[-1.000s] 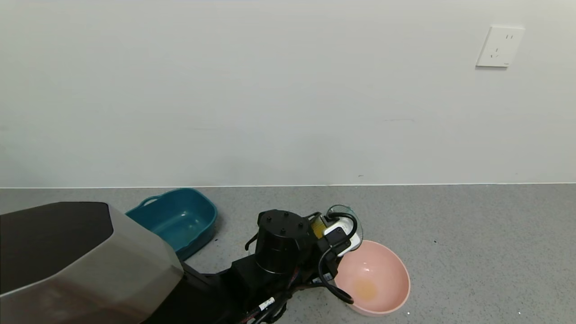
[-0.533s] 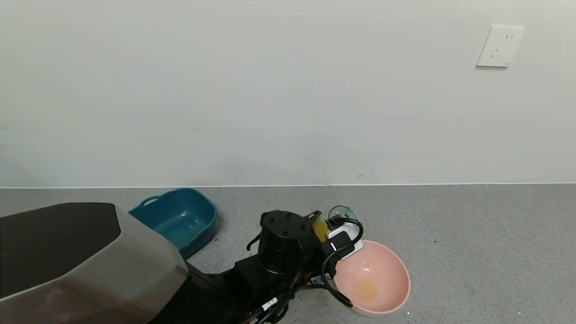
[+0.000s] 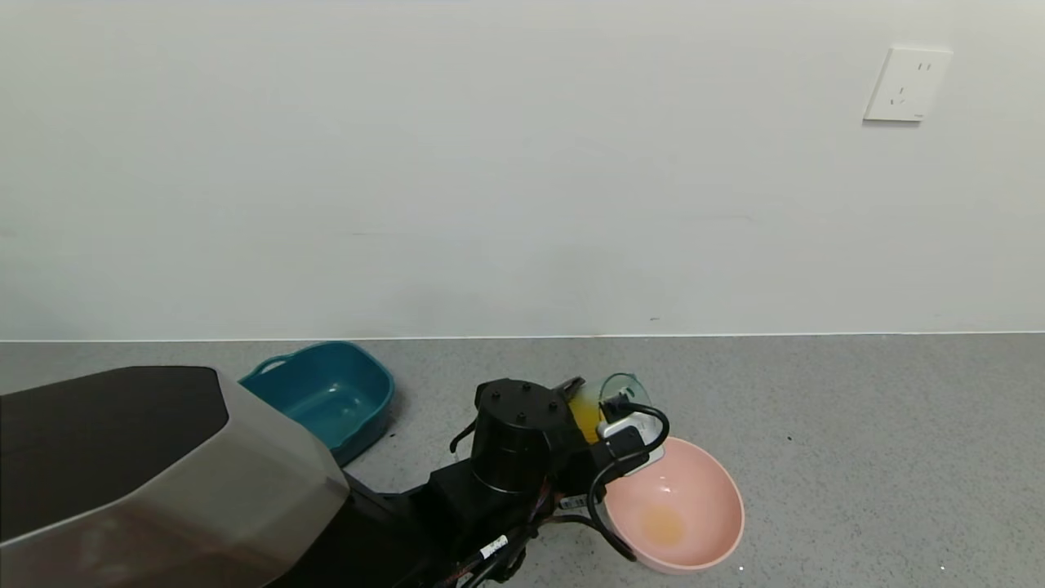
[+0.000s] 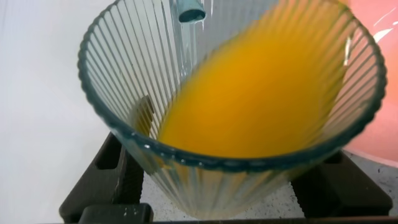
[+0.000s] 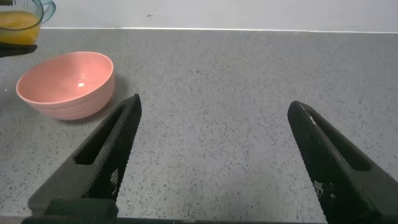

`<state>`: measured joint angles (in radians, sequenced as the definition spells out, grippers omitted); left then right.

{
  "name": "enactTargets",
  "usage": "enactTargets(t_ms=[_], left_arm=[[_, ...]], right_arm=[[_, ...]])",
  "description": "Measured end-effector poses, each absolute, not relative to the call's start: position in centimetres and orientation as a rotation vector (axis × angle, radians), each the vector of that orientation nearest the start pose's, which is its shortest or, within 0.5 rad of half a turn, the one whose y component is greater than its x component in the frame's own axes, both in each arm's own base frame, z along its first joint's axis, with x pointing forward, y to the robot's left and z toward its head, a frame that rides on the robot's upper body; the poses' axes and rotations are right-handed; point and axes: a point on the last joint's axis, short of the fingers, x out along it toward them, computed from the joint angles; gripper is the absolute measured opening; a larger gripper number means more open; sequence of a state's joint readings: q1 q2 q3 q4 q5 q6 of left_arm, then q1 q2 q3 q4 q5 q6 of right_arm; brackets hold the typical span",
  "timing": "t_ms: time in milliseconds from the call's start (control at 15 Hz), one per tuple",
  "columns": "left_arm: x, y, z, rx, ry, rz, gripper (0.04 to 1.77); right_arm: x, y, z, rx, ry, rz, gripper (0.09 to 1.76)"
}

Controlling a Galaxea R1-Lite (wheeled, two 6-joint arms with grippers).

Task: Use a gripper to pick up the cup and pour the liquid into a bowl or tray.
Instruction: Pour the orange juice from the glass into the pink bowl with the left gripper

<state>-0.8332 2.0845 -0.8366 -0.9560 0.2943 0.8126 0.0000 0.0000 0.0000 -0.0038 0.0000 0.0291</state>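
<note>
My left gripper (image 3: 600, 408) is shut on the ribbed clear blue-tinted cup (image 3: 624, 394), held tilted at the far-left rim of the pale pink bowl (image 3: 709, 490). Orange-yellow liquid (image 3: 581, 411) shows in the cup; in the left wrist view the liquid (image 4: 261, 93) leans toward the cup's (image 4: 130, 68) rim, with the black fingers (image 4: 102, 177) on both sides. A small orange puddle (image 3: 661, 524) lies on the bowl's bottom. In the right wrist view the bowl (image 5: 65, 84) and cup (image 5: 22, 18) sit far off. My right gripper (image 5: 211, 155) is open and empty above bare counter.
A dark teal rectangular tub (image 3: 326, 396) with handles stands left of the arm. The grey speckled counter (image 3: 857, 457) runs back to a white wall with a socket plate (image 3: 906, 84). My own grey and black body (image 3: 147, 482) fills the lower left.
The left gripper has edged a little farther and to the right with the cup, and the cup has tilted more. The right arm has not moved.
</note>
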Motion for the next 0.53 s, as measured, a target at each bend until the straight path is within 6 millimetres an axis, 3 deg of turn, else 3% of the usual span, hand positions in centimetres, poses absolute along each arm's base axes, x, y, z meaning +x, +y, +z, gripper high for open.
enactTargets(t_ms=[533], left_arm=[[25.63,-27.13,9.11,1.083,-0.024,-0.606,1.31]], right_arm=[[-2.28,0.0,7.59,0.029,-0.004,0.0,1.71]])
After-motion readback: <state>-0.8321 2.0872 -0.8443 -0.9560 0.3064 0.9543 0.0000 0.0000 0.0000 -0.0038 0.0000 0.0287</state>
